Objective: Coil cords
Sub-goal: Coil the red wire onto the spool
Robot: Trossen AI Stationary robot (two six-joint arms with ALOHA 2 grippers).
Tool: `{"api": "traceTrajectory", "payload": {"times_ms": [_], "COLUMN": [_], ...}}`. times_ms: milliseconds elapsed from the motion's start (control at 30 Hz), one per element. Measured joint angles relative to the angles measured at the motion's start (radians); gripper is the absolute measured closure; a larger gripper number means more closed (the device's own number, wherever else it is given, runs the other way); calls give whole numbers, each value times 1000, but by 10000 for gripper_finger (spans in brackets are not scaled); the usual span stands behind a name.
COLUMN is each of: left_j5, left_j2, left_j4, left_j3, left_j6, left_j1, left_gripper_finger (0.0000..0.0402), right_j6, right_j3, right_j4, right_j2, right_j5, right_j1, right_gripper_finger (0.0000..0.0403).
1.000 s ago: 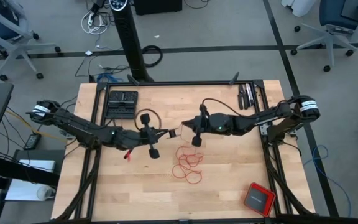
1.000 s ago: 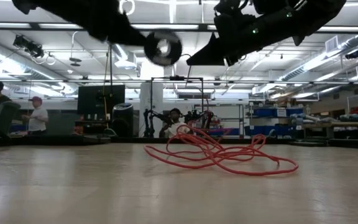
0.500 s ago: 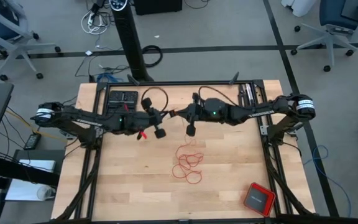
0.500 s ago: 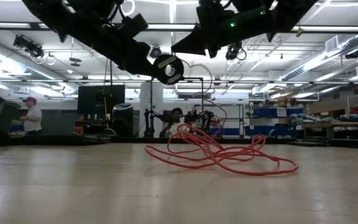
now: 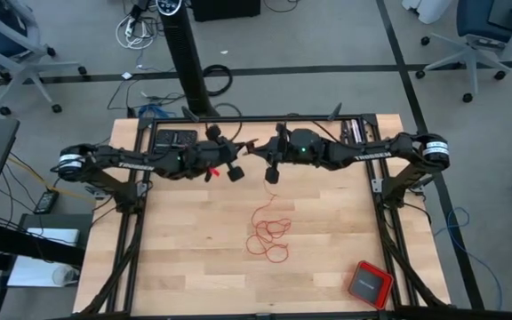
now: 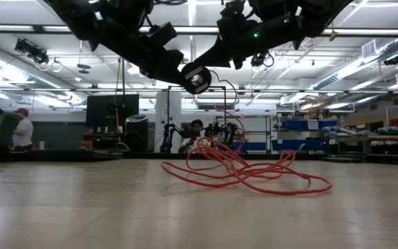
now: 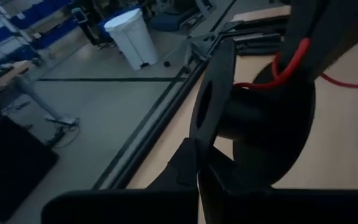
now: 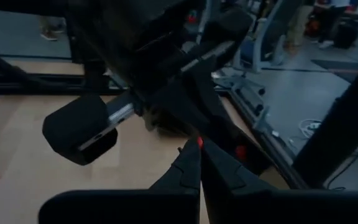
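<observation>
The thin red cord [image 5: 269, 236] lies in loose loops on the wooden table's middle and also shows in the low view [image 6: 247, 173]. One strand rises from the pile toward the grippers. My left gripper [image 5: 229, 162] is shut on a black spool [image 7: 253, 118] high above the table's far middle. A few turns of red cord [image 7: 291, 59] sit on the spool. My right gripper [image 5: 258, 153] is shut on the cord right beside the spool, tip to tip with the left gripper. My left gripper pinches the thin edge of the spool's round flange [image 7: 209, 124] between its two fingers. The spool is lifted clear of the table, its axis lying across the fingers. My right gripper pinches the red cord [image 8: 199, 142] between its fingertips, close to the spool. The cord is lifted clear there; the rest hangs slack down to the pile.
A red square box [image 5: 369, 283] sits near the near right corner. A black tray [image 5: 176, 142] lies at the far left and dark tools [image 5: 356, 133] at the far right. People [image 6: 19, 128] stand in the room beyond.
Both grippers have moved toward the table's far edge, staying tip to tip. The left gripper has turned, swinging the spool round. A strand of cord has been drawn up out of the pile, whose loops stay on the table.
</observation>
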Motion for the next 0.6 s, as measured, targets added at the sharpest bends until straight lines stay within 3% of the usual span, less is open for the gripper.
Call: {"api": "traceTrajectory", "payload": {"times_ms": [233, 600], "left_j5": [177, 181], "left_j2": [72, 113], "left_j4": [8, 26], "left_j3": [83, 96], "left_j6": [-47, -85], "left_j1": [135, 143], "left_gripper_finger": [401, 401], "right_j6": [19, 10], "right_j3": [-1, -3], "right_j4": [51, 25], "right_j2": [0, 10], "right_j5": [21, 22], "right_j1": [-54, -70], "right_gripper_finger": [399, 392]}}
